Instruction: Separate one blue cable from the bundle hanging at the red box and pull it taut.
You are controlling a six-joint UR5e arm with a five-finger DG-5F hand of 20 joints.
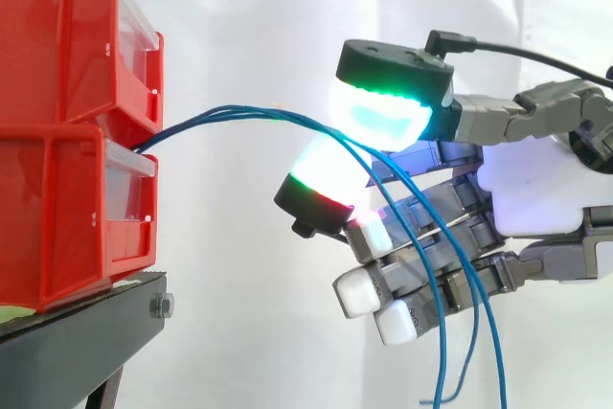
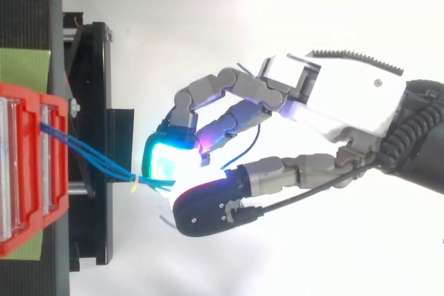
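Two red bins (image 1: 57, 217) are stacked on the black stand (image 1: 86, 332) at the left. A bundle of thin blue cables (image 1: 239, 114) comes out between the bins and arcs to the right. My hand (image 1: 536, 189) reaches in from the right. Two glowing fingertips, a green-cyan one (image 1: 383, 117) above and a white-red one (image 1: 321, 174) below, close on the cables where they pass between them. Beyond the pinch the strands (image 1: 441, 332) hang slack across the other curled fingers. From above, the cables (image 2: 90, 157) fan from the bins (image 2: 28, 171) to the cyan pad (image 2: 163, 161).
The black stand (image 2: 90, 136) juts out past the bins below the cables. A green strip (image 2: 24, 67) lies on the stand beside the bins. A white curtain is behind everything.
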